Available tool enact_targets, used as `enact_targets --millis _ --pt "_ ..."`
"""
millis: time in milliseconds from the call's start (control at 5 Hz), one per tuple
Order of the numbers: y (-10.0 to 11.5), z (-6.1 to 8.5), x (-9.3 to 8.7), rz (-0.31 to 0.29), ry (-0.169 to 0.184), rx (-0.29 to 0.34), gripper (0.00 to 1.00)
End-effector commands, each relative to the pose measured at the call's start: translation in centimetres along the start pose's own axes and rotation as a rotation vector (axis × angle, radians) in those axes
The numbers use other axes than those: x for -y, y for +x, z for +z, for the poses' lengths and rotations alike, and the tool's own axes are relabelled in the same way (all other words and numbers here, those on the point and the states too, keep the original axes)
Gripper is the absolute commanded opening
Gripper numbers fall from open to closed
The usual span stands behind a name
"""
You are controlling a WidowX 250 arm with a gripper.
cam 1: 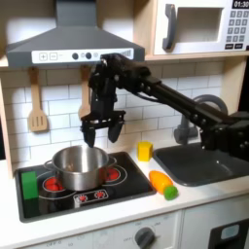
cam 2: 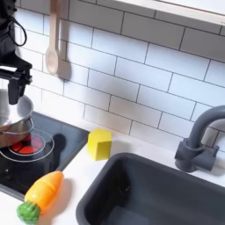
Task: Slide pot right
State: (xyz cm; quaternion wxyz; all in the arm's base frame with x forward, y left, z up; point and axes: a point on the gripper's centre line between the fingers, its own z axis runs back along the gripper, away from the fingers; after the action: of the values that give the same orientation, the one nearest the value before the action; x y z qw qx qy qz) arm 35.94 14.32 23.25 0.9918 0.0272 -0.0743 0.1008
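The pot (cam 1: 78,167), round and shiny silver with low straight sides, sits in the middle of the black toy stove (cam 1: 126,187). In the second exterior view the pot (cam 2: 12,121) is cut off by the left edge. My gripper (cam 1: 102,141) hangs just above the pot's back right rim, pointing down. Its fingers are spread open with nothing between them. In the second exterior view the gripper (cam 2: 16,97) is directly over the pot, partly cropped.
A green block (cam 1: 29,183) lies on the stove's left edge. On the counter are a yellow block (cam 1: 144,150) and a toy carrot (cam 1: 162,184). A dark sink (cam 1: 219,167) with a faucet (cam 2: 198,141) is on the right. A wooden spoon (cam 1: 37,112) hangs on the tiled wall.
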Motion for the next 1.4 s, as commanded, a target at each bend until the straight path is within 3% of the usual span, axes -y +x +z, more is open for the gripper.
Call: enact_targets --millis 0,800,1200 --pt "1.3 -1.6 -0.6 -0.015 0.01 -0.025 1.0" --pt "1.2 -4.5 -1.4 -0.022 0.016 -0.09 1.0" --pt "1.4 -4.8 -1.5 -0.025 0.025 -0.093 1.0"
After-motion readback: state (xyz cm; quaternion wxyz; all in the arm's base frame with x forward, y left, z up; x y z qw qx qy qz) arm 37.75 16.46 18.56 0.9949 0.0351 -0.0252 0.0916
